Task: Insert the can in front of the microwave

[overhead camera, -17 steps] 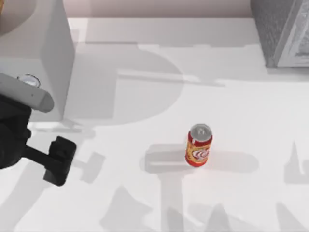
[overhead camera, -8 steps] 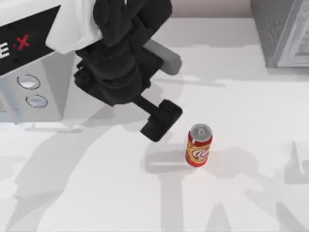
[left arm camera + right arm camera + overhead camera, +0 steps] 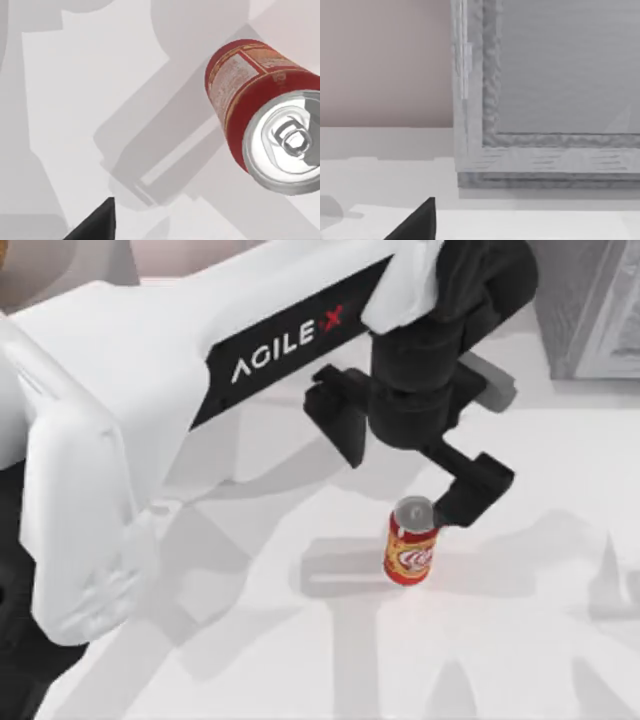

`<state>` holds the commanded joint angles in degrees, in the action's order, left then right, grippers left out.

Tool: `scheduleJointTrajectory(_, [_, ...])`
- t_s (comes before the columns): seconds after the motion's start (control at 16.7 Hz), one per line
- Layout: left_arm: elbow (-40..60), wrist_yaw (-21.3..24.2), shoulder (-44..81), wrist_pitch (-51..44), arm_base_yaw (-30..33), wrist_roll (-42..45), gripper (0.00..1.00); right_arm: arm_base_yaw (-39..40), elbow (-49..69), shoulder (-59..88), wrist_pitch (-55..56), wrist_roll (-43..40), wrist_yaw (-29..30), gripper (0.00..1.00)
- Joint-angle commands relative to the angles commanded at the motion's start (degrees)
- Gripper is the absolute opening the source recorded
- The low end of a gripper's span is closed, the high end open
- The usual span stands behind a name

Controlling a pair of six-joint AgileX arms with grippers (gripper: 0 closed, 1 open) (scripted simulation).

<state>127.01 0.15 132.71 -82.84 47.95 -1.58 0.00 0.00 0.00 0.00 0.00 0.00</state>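
Left gripper (image 3: 420, 475): carried on the long white AgileX arm that crosses the top view from its left side; black wrist above and behind the can, jaws spread and empty. One finger (image 3: 472, 490) reaches down beside the can's silver top, at its right; the other (image 3: 340, 420) stands well off to the left, higher.

Can (image 3: 412, 541): red-and-orange, upright on the white table (image 3: 250, 640), near the middle, ungrasped. Left wrist view gives the can (image 3: 260, 110) from above and to one side, pull-tab visible, with a dark finger tip (image 3: 95, 225) at the frame edge.

Step in hand, as judged: approach for the grasp. Done well, the gripper settles so the can sits midway between the fingers, at mid-height on the body rather than at the rim, before closing; a finger brushing the top could tip it.

Microwave: hidden under the arm in the top view; the can has yet to be carried there.

Change against half a second back: the arm has swung rightward across the table, its gripper moving from the can's left to above it; the can has not shifted.

Right gripper (image 3: 415, 225): parked, facing the speckled grey box (image 3: 545, 95); state cannot be told.
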Motion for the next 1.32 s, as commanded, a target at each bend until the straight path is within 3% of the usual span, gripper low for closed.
scheduleJointTrajectory(0.24, [7.56, 0.07, 5.65, -3.22, 1.48, -1.02, 1.0, 0.0, 0.0, 0.0, 0.0, 0.0, 0.0, 1.0])
scheduleJointTrajectory(0.66, [7.65, 0.08, 5.82, -3.1, 1.27, -1.0, 1.0, 0.0, 0.0, 0.0, 0.0, 0.0, 0.0, 1.0])
scheduleJointTrajectory(1.14, [-6.35, 0.07, 4.97, 9.93, 1.44, -0.97, 1.0, 0.0, 0.0, 0.0, 0.0, 0.0, 0.0, 1.0])
scheduleJointTrajectory(1.32, [-7.43, 0.06, 4.95, 11.01, 1.46, -0.99, 1.0, 0.0, 0.0, 0.0, 0.0, 0.0, 0.0, 1.0])
